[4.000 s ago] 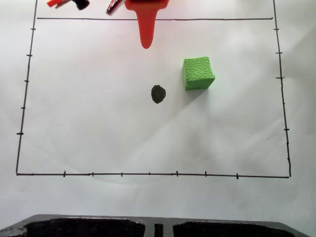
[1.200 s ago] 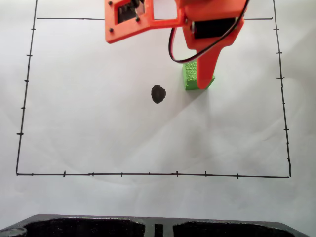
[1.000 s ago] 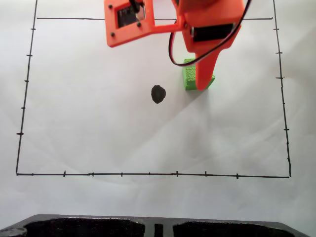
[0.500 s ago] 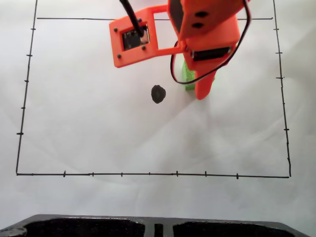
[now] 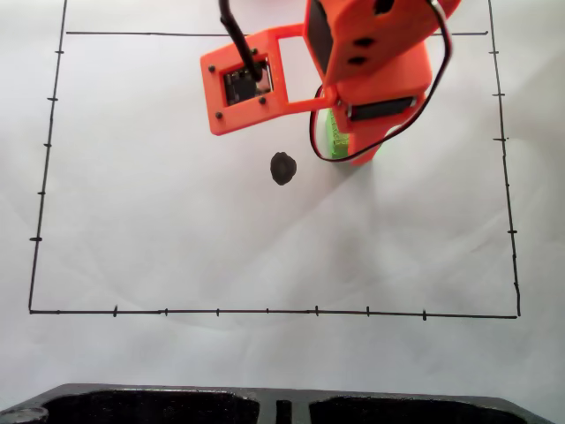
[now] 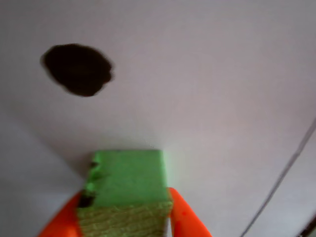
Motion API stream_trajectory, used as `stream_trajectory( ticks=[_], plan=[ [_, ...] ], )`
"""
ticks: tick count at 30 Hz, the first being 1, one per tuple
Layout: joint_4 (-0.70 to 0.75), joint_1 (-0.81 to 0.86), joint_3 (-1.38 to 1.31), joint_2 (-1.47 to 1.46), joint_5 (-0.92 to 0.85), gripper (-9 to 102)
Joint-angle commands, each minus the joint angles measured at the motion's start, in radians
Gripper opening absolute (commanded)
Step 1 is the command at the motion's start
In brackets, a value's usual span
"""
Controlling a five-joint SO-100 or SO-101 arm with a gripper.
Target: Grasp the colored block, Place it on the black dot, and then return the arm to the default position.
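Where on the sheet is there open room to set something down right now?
Bare paper fills the left half, between the left border line and the black dot, and the whole lower band above the bottom border. It is crowded upper right, where the claw grips the green block.

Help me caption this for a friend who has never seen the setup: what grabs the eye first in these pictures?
First, the bright orange arm reaching in from the top of the fixed view, over the white paper. Next, in the wrist view, the green block sits between the orange fingers of the end effector at the bottom edge. Then the black dot stands out, uncovered, just left of the block in the fixed view.
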Motion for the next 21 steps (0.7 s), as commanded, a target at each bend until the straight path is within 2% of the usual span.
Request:
stream_trajectory(
  ticks=[1,8,13,21],
  plan=[
    [-0.015,-0.003,-0.046,0.009,-0.014,14],
    [-0.063,0.005,-0.046,0.018,-0.035,8],
    [-0.044,0.02,-0.046,0.064,-0.049,7],
    [0.006,0.15,-0.046,0.138,-0.114,7]
  ],
)
